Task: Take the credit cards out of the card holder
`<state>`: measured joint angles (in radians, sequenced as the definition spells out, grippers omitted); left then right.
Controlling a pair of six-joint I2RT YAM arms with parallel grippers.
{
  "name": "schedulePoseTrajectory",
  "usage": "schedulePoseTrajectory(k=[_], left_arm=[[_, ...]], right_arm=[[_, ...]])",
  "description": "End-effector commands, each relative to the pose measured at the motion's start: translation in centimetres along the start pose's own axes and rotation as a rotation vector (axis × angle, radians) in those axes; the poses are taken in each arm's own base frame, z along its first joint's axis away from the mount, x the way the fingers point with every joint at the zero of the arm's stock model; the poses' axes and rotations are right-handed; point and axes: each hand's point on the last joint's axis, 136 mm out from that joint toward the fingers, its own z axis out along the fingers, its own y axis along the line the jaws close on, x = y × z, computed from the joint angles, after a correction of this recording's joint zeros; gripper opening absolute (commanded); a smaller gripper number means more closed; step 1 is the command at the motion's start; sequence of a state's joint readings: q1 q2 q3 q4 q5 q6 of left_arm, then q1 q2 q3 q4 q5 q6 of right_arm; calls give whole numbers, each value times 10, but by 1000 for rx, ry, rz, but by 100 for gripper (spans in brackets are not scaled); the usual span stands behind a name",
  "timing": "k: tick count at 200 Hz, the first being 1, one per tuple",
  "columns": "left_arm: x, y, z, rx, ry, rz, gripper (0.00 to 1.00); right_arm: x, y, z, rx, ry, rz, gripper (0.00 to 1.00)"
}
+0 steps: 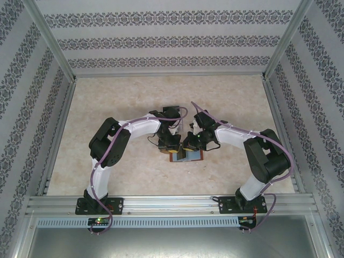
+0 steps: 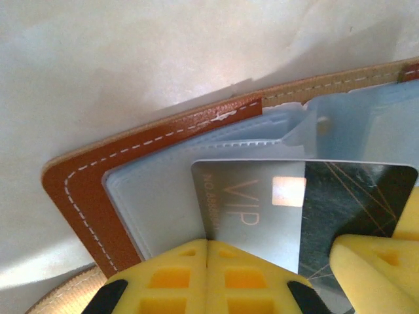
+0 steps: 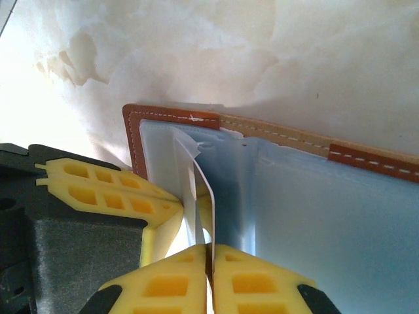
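One credit card (image 2: 275, 203), silver with VIP lettering and a dark end, stands partly out of the blue-grey pockets (image 2: 157, 196) of the card holder (image 1: 186, 156). The holder lies open near the middle of the bench (image 1: 161, 97), between the two arms and toward the near side.

We see the left jaws pressed tight together at the near edge of the pocket leaf, just where the card's corner meets it. Which of the two they pinch we cannot tell. The right jaws are closing on a thin pale sheet (image 3: 198, 193) seen edge-on. One right fingertip (image 2: 373, 275) lies against the card's dark end, so we judge that sheet to be the card.

We take the step in hand to be drawing this card out. Next we need a straight pull along the pocket mouth while the holder is pinned, without bending the card.
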<state>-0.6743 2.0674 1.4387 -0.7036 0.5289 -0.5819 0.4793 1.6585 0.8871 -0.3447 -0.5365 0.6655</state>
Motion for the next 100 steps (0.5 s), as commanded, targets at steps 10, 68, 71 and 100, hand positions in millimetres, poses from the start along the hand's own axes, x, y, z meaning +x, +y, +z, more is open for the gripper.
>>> schedulePoseTrajectory(k=[10,68,71,100], left_arm=[[16,19,10,-86,58,-11,0],[18,20,4,-100,49,-4,0],[18,20,3,-102,46,-2,0],[18,20,-2,-108,32,1,0]], right_arm=[[1,-17,-4,89,-17,-25,9],[2,-34,-18,208,-20,-53,7],[2,-34,-19,213,-21,-55,6],[1,-33,-27,230,-30,-73,6]])
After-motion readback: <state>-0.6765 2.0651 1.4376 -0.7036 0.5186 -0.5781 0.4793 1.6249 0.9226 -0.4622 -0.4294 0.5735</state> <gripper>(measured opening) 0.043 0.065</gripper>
